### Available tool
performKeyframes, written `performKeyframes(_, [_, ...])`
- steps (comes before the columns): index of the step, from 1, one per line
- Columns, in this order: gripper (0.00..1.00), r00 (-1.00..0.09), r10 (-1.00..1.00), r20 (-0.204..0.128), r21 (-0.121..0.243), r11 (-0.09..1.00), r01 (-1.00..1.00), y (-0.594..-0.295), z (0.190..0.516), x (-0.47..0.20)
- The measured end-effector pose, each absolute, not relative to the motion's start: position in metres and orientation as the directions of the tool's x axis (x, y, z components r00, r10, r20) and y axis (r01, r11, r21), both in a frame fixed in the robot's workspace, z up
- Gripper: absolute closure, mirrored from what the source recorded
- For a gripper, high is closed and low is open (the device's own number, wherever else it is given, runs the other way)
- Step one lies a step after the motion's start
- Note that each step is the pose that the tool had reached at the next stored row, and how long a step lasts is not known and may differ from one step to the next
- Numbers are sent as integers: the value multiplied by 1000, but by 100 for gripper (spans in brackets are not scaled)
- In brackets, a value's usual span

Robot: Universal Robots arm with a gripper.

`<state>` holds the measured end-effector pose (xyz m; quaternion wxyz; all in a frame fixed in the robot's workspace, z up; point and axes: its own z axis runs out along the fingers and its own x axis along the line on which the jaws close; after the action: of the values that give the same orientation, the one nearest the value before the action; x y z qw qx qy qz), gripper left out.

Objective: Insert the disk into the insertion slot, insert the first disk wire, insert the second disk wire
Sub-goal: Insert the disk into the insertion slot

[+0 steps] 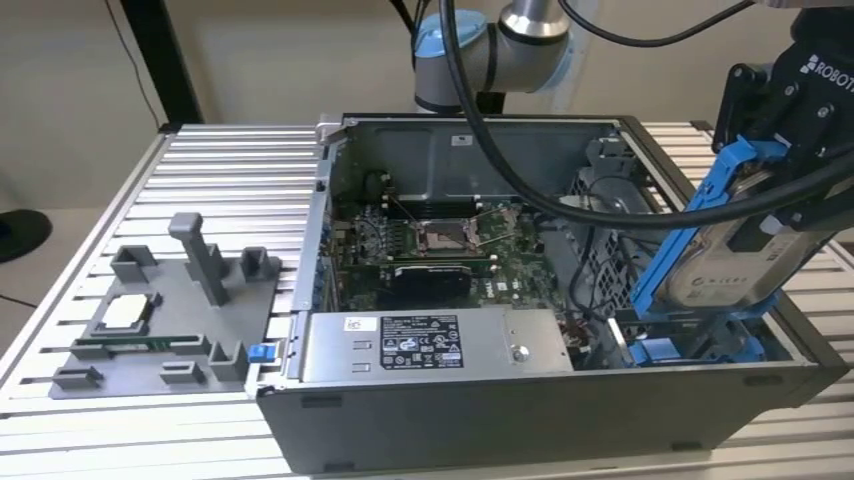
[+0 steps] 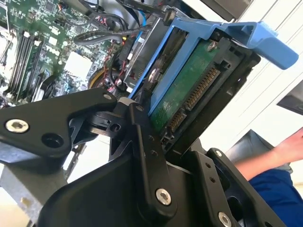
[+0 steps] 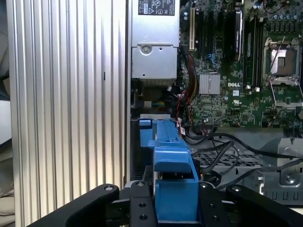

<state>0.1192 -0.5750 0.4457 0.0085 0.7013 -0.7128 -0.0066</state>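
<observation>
Fingers clamped on the disk, which is about upright with its low end right at the insertion slot. I reckon it could jam on the slot's rails, or snag the cables beside the slot.

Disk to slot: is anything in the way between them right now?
Nothing visible is. The end effector holds the disk about upright, its lower end just above the slot. Black cables lie beside the slot, not across it as far as shows.
</observation>
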Motion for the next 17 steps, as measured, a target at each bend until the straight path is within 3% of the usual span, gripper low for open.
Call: performKeyframes(17, [100,-16,-1000,3,20,16,-1000,-573,430,121])
